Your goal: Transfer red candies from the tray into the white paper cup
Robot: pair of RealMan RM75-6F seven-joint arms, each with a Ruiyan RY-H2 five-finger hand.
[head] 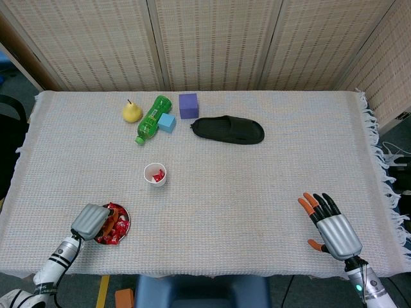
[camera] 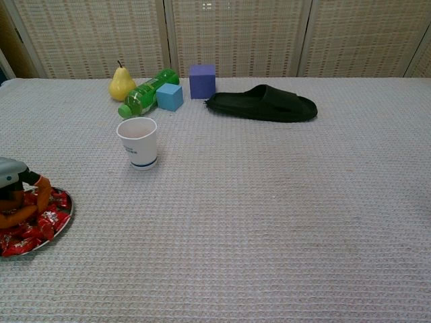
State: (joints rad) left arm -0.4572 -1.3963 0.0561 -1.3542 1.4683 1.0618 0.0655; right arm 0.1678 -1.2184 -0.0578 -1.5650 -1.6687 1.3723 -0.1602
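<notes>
A small round tray (head: pixel 123 224) (camera: pixel 64 222) of red candies (head: pixel 114 231) (camera: pixel 42 225) sits near the table's front left edge. My left hand (head: pixel 91 221) (camera: pixel 15 188) hangs over the tray's left side. Its orange-tipped fingers (camera: pixel 35 199) curl down into the candies, and whether they pinch one is hidden. The white paper cup (head: pixel 155 174) (camera: pixel 138 142) stands upright beyond the tray; the head view shows a few red candies inside it. My right hand (head: pixel 333 228) lies at the front right with its fingers spread and nothing in it.
At the back of the table lie a yellow pear (head: pixel 131 111), a green bottle (head: pixel 152 117) on its side, a light blue cube (head: pixel 167 122), a purple cube (head: pixel 188 105) and a black slipper (head: pixel 228 129). A woven cloth (head: pixel 257 186) covers the table.
</notes>
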